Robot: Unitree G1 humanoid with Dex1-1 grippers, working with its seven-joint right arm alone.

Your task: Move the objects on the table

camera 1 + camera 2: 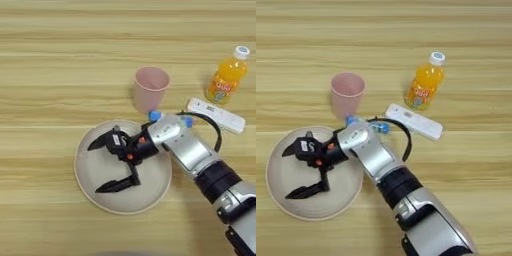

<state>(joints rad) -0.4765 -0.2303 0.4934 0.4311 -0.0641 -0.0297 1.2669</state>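
**Open gripper over the plate, with small things sitting close to the arm**

The right gripper (100, 167) is hanging over the big beige plate (95, 192). Its two black fingers (117, 186) are spreading wide apart, and nothing is sitting between them. The plate is looking bare under the fingers.

The pink cup (150, 88) is standing upright on the table (50, 60), just past the far rim of the plate. The small blue tube (351, 120) is lying under the silver forearm (192, 155), so only its blue ends are peeking out on each side. The white remote-like device (216, 115) is lying just beside the arm, and the orange juice bottle (228, 76) is standing a little farther back, near the remote.

Here is what could go wrong, I think. The arm is sitting very near the blue tube. If the arm is swinging sideways, it could be rolling the tube away or knocking it off to a new spot. The cup is light and tall, so a bump from the wrist could be tipping it over. The black cable looping by the arm is hanging close to the remote and could be dragging it. If the fingers are pressing down on the plate, it could be sliding.
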